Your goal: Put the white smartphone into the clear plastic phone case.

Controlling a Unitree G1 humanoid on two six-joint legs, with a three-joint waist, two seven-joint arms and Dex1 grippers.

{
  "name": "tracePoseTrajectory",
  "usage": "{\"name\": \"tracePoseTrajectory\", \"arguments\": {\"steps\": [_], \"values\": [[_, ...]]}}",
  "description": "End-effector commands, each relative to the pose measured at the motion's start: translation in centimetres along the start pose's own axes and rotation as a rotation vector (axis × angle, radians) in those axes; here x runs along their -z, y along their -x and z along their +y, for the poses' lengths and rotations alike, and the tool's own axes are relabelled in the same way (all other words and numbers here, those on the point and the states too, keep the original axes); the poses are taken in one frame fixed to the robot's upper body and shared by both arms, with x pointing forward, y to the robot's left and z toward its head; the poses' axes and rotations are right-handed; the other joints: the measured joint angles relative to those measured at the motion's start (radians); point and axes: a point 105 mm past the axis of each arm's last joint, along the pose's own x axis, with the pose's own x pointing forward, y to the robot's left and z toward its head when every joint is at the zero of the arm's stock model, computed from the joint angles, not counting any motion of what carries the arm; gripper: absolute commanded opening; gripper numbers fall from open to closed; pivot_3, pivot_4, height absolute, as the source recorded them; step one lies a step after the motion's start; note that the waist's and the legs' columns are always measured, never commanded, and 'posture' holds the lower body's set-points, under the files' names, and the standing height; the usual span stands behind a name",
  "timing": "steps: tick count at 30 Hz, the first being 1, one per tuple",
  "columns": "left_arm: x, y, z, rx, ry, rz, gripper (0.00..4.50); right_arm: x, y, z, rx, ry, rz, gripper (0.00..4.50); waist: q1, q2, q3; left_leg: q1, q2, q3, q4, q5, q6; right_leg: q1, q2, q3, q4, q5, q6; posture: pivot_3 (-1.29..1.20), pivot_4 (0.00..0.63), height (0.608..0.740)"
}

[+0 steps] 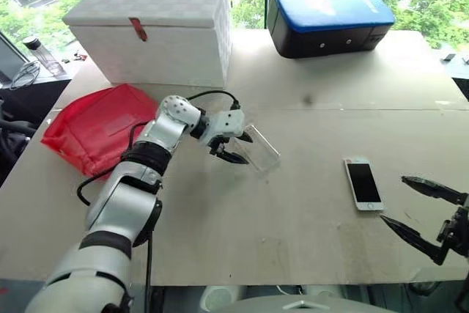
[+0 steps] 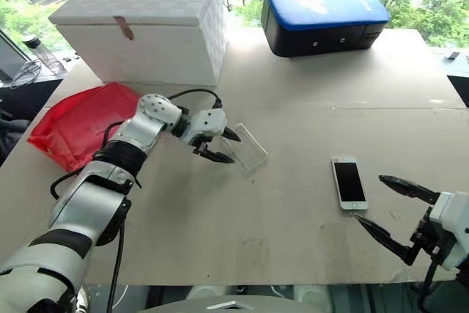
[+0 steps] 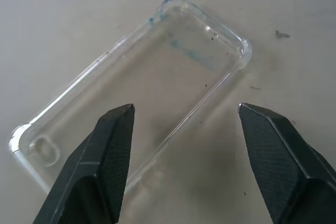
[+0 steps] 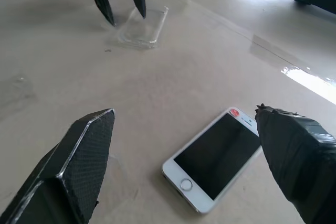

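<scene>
The left gripper (image 1: pixel 233 148) hangs over the left side of the case (image 1: pixel 260 151), its two black fingers spread apart with nothing between them; the wrist view shows the fingers (image 3: pixel 100 166) standing either side of one long edge, not pinching it. The right gripper (image 1: pixel 425 210) is spread wide too, empty, near the phone (image 1: pixel 363 183) at the table's right side. The case lies flat, open side up, about mid-table (image 1: pixel 293 240), well apart from the phone. It is a thin, clear shell with rounded, thickened corners, a camera cut-out at one end and a faint blue smear inside; it looks light and somewhat flexible, so it will likely slide or tip if nudged and should be pinned by a raised side wall or across its width rather than pressed in the middle. The phone lies screen up, a flat rigid slab with a glossy black face, white ends and a round button. It is probably smooth and slippery, and low enough to the board that the fingers must catch its long edges; gripping across the width near the middle seems safest. The tabletop is matte beige board. Behind sit a white quilted box (image 1: pixel 154 31), a red fabric pouch (image 1: pixel 95 126) and a blue-topped black case (image 1: pixel 330 20).
</scene>
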Motion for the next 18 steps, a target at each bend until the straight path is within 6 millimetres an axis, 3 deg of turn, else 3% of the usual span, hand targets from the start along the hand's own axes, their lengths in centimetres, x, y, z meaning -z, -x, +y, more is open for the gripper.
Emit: {"name": "tracePoseTrajectory", "arguments": {"steps": [1,4,8,9,13,18], "values": [[1.4,-0.3,-0.9,0.063,-0.028,0.059,2.94,-1.4,0.9,-0.4,0.008,0.051,-0.015,4.5,-0.002,0.0,0.0,0.001,0.0,0.0,0.0,0.0,0.0,0.001,0.0,0.0,0.0,0.0,0.0,0.0,0.15,0.74],[1.6,-0.5,-1.1,0.061,0.01,0.035,2.2,-1.6,0.8,-0.3,0.018,0.05,-0.022,4.5,-0.002,0.0,-0.001,0.003,0.0,0.001,0.0,0.0,0.001,0.002,0.0,0.001,0.002,0.0,0.0,0.0,0.15,0.74],[-1.1,-0.3,-0.9,0.048,0.281,-0.149,0.28,-1.3,0.3,0.1,0.034,0.035,-0.023,4.5,-0.006,0.001,-0.001,0.003,0.001,0.0,0.001,-0.001,0.001,0.002,0.001,0.0,0.004,0.0,0.001,0.0,0.15,0.74],[-1.8,-0.2,-1.4,0.061,0.331,-0.167,0.06,-1.2,0.2,0.1,0.041,0.032,-0.024,4.5,-0.013,0.001,-0.001,0.003,0.001,0.0,0.002,-0.001,0.001,0.002,0.001,0.0,0.004,0.0,0.001,0.0,0.15,0.74],[-4.2,-0.6,-3.2,0.017,0.433,-0.152,0.06,-0.8,-0.7,0.0,0.057,0.004,-0.031,4.5,-0.024,0.0,0.0,0.001,0.001,-0.001,0.003,-0.001,0.001,0.001,0.001,0.001,0.004,0.0,0.0,0.0,0.15,0.74],[-5.7,-2.1,-4.3,-0.124,0.519,-0.119,0.06,-0.7,-2.0,1.0,0.032,-0.032,-0.047,4.5,-0.018,0.002,-0.001,0.002,0.001,-0.001,0.003,-0.001,0.001,0.002,0.001,0.001,0.004,0.0,0.0,0.0,0.15,0.74]]}}
